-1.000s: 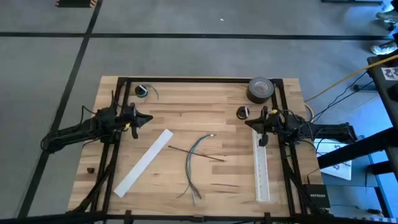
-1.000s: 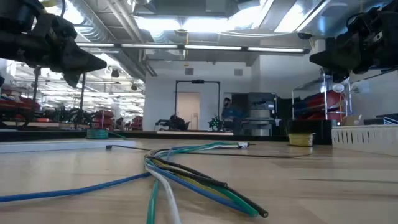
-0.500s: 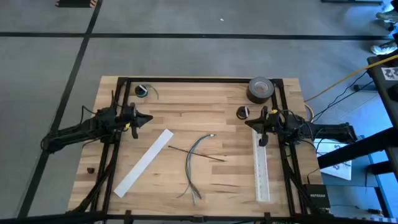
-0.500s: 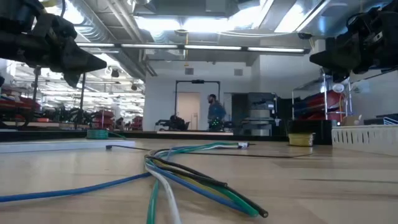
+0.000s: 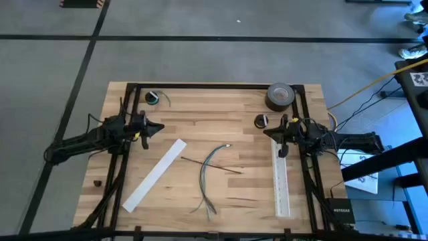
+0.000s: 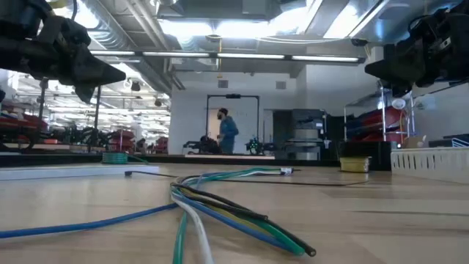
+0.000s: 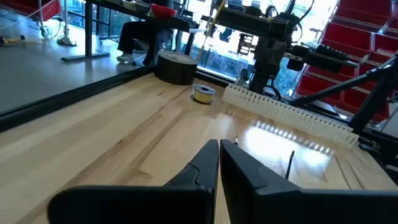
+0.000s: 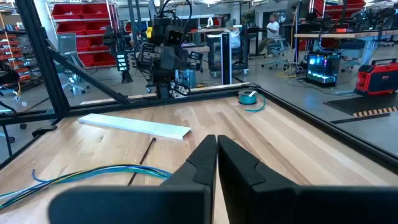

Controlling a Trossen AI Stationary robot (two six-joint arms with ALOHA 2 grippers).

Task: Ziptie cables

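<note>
Wooden worktop (image 5: 200,110): cables (image 5: 208,175) lie loose mid-worktop, ziptie (image 5: 210,165) laid across them, touching. Left gripper (image 5: 159,126) hovers well apart on one side of the cables, fingers pressed together. Right gripper (image 5: 265,132) opposite, near the tape roll (image 5: 281,96), fingers also pressed together, holding nothing.

In the low view only two of the cables (image 6: 220,209) run out past the bottom edge, the ziptie (image 6: 322,182) shows only as a faint dark line behind them, and both arms are cut off by the upper corners.
</note>
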